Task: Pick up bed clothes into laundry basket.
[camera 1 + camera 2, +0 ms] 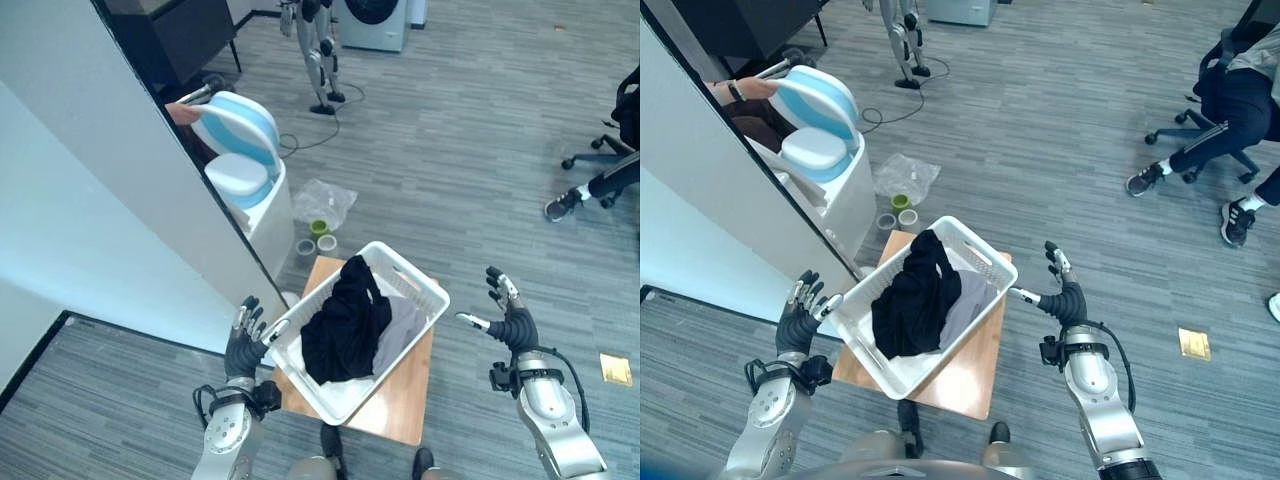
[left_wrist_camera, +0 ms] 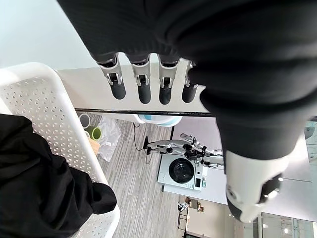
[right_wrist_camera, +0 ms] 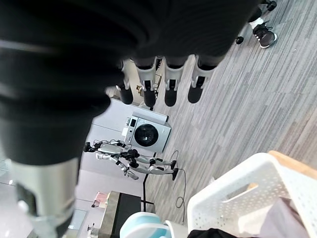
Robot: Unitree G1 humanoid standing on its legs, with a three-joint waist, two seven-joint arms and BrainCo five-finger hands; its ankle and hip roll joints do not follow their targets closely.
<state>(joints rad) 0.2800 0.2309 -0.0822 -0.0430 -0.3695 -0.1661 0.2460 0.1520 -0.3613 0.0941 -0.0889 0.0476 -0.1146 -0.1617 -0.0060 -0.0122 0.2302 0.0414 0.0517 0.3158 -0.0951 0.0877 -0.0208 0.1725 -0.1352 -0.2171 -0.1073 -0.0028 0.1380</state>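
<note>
A white laundry basket (image 1: 425, 292) stands on a small wooden table (image 1: 405, 395). Inside it lie a black garment (image 1: 345, 325) and a grey cloth (image 1: 400, 325). My left hand (image 1: 244, 340) is just left of the basket's near-left corner, fingers straight and holding nothing. To the right of the basket my right hand (image 1: 508, 318) hovers apart from it, fingers spread and empty. In the left wrist view the basket's perforated wall (image 2: 54, 129) and the black garment (image 2: 39, 183) lie close beside the fingers (image 2: 143, 89).
A white partition wall (image 1: 90, 200) runs along the left. A white and blue lidded bin (image 1: 245, 160) stands behind the table, with small cups (image 1: 315, 240) and a clear bag (image 1: 325, 200) on the floor. A seated person's leg and shoe (image 1: 575, 195) show at the right.
</note>
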